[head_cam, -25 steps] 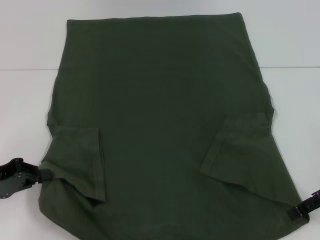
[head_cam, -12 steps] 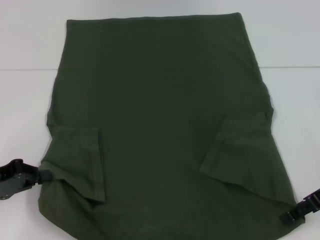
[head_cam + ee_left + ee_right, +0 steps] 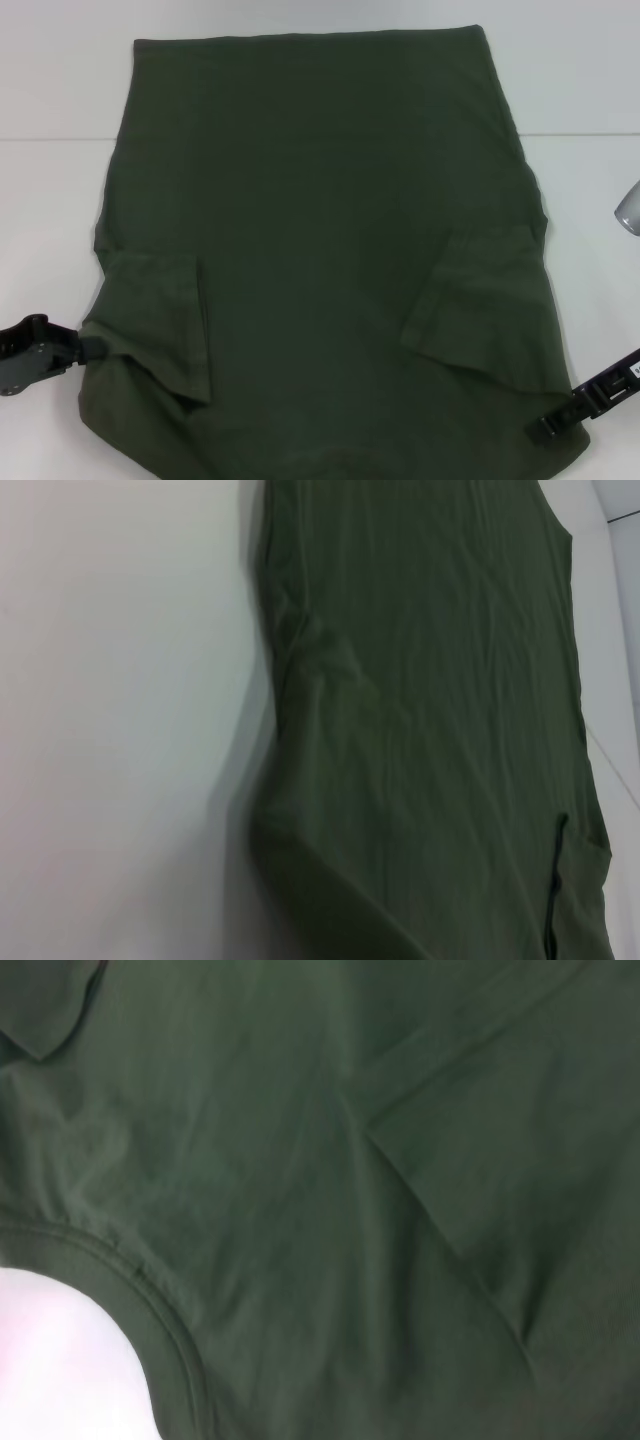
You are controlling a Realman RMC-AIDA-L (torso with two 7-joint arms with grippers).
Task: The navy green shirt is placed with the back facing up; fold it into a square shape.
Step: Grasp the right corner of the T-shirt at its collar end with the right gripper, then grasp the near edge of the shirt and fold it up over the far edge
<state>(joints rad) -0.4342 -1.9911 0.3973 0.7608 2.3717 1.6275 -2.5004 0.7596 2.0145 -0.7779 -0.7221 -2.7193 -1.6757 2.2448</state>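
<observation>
The navy green shirt (image 3: 320,250) lies plain side up on the white table (image 3: 40,230), both sleeves folded in over the body. My left gripper (image 3: 88,348) is at the shirt's near left corner, shut on the bunched cloth edge. My right gripper (image 3: 548,428) is at the near right corner, shut on the cloth there. The left wrist view shows the shirt's side edge (image 3: 420,730) against the table. The right wrist view is filled by the shirt (image 3: 350,1200), with the curved neckline (image 3: 150,1295) and a folded sleeve edge (image 3: 440,1220).
A table seam or edge line (image 3: 50,138) runs across behind the shirt's middle. A grey rounded object (image 3: 628,208) shows at the right border. Bare white table lies on both sides of the shirt.
My right gripper has moved inward to the left, and the shirt's near right edge has drawn in with it. The grey object has appeared at the right border. My left gripper has barely moved.
</observation>
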